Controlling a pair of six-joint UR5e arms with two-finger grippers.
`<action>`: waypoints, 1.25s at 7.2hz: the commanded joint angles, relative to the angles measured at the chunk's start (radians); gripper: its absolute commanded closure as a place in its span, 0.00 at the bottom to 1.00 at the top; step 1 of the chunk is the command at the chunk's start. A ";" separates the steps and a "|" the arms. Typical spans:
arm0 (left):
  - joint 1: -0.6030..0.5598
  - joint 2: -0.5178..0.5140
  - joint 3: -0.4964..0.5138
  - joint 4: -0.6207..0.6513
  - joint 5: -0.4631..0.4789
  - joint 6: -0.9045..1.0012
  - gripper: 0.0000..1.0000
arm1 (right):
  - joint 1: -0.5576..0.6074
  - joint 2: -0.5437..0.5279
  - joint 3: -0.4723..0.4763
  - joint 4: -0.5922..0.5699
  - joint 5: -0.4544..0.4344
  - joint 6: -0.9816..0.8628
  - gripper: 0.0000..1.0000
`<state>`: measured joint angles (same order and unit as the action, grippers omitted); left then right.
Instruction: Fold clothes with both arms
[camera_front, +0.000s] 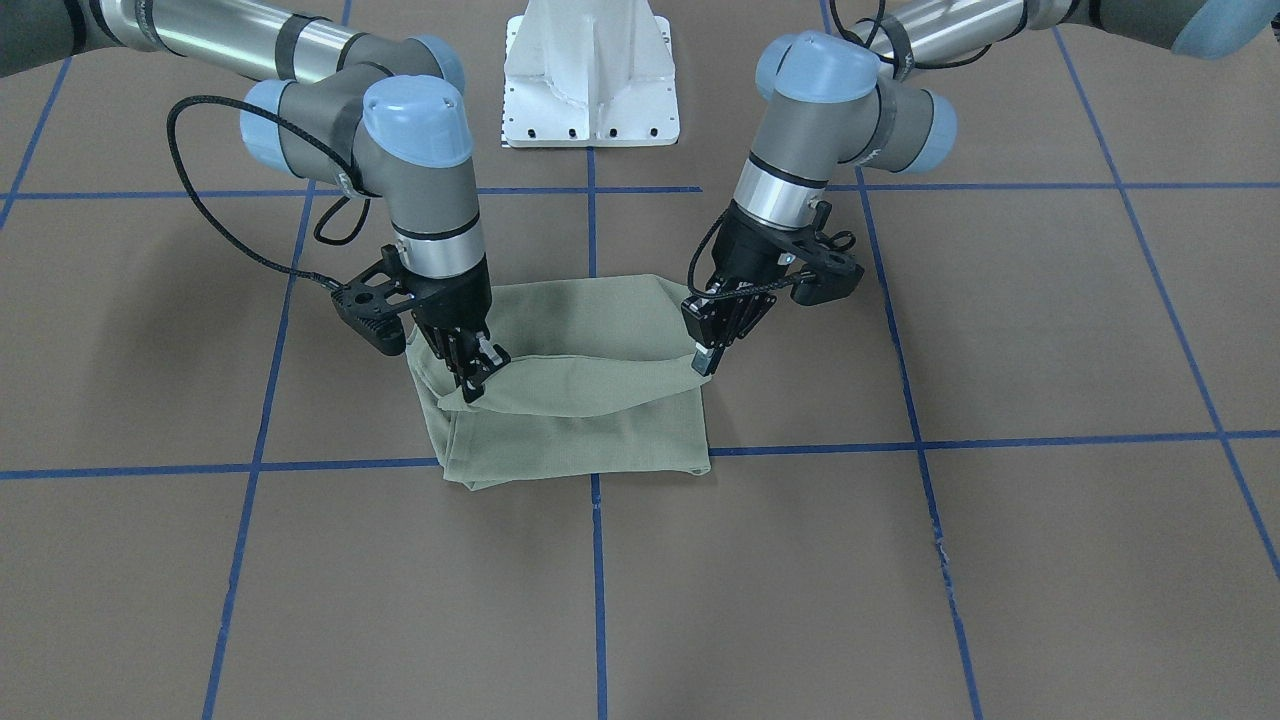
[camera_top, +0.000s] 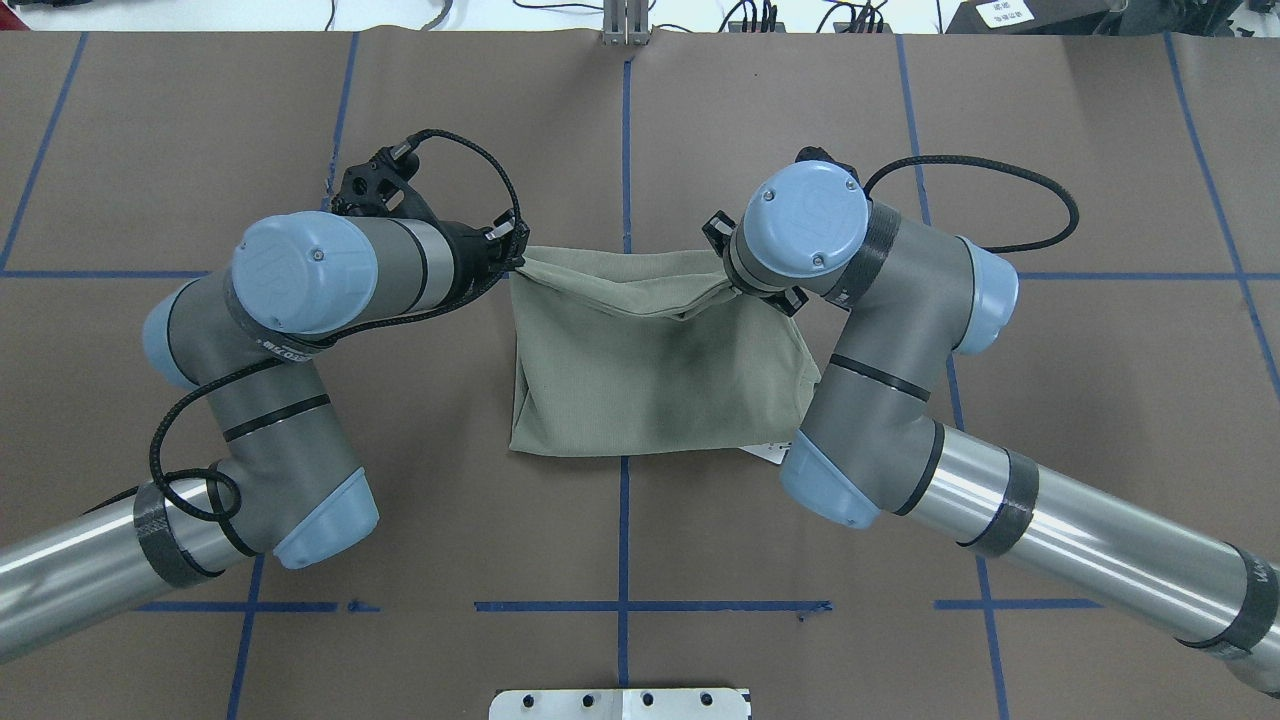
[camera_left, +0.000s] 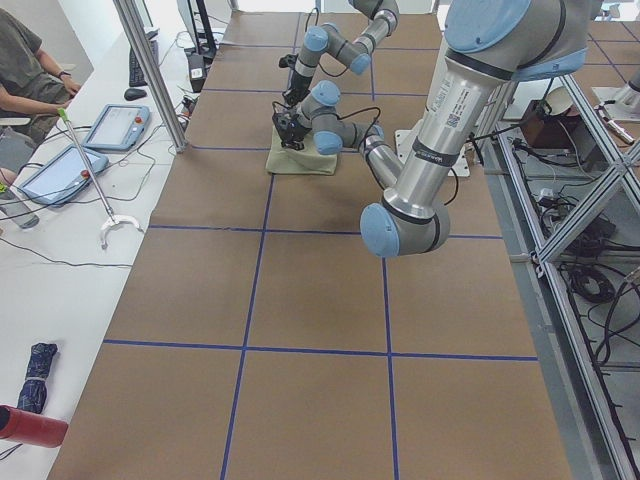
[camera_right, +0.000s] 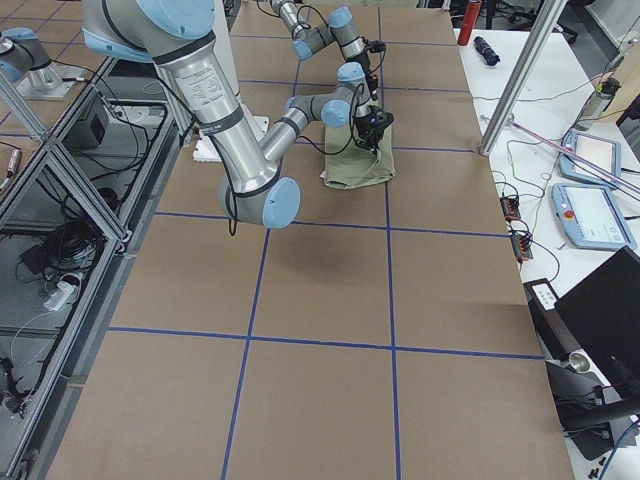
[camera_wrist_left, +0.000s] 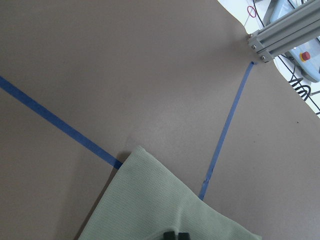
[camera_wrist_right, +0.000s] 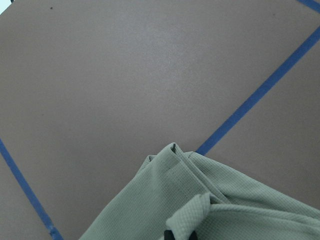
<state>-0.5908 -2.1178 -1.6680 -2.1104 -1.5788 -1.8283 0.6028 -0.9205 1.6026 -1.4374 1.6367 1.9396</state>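
Both jaws pinch the raised edge of the shirt (camera_front: 580, 435), left arm (camera_front: 800, 150) and right arm (camera_front: 420, 180) tilted downward.

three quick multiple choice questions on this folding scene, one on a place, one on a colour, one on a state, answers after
1. Where does the shirt lie?
A) across a tape line on the table
B) hanging off an edge
C) inside a box

2. What colour is the tape?
A) red
B) blue
C) yellow

3. How do the left gripper and right gripper stand?
A) both open, high above the cloth
B) one shut, the other far away
C) both shut on the shirt's upper layer

Answers:
1 A, the front-facing view shows its lower edge over the tape.
2 B, the grid is blue in every view.
3 C, each pinches a corner of the raised layer.
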 joint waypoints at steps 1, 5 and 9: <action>-0.017 -0.077 0.160 -0.052 0.046 0.048 1.00 | 0.047 0.025 -0.126 0.078 0.058 -0.153 0.36; -0.135 -0.111 0.387 -0.243 0.054 0.312 0.47 | 0.260 0.057 -0.308 0.123 0.231 -0.727 0.00; -0.341 0.129 0.150 -0.231 -0.305 0.733 0.48 | 0.505 -0.185 -0.140 0.109 0.464 -1.073 0.00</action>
<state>-0.8479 -2.0814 -1.4377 -2.3481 -1.7545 -1.2515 1.0059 -1.0069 1.3971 -1.3190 2.0062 1.0380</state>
